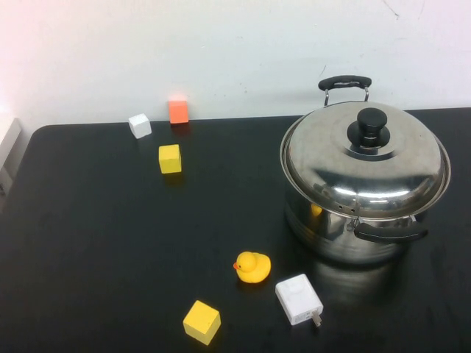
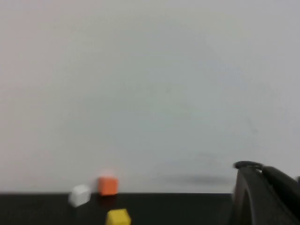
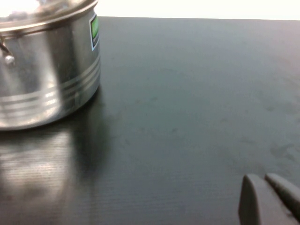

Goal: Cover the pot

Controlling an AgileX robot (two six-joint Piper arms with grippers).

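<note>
Near the front edge of the black table (image 1: 88,243) lie a matte yellow cube (image 1: 202,321), a white charger (image 1: 299,299) and a rubber duck (image 1: 252,267). Behind them, right of centre, the shiny steel pot (image 1: 346,235) carries its domed lid (image 1: 366,158) slightly askew, probably just placed. The left gripper (image 2: 262,197) is clenched, empty; the right gripper (image 3: 269,199) sits low beside the pot, also shut and empty.

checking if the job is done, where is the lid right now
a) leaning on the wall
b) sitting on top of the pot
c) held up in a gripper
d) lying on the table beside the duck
b: the lid sits on the pot, its knob up, while the left gripper and right gripper are each shut, empty and away from it.
</note>
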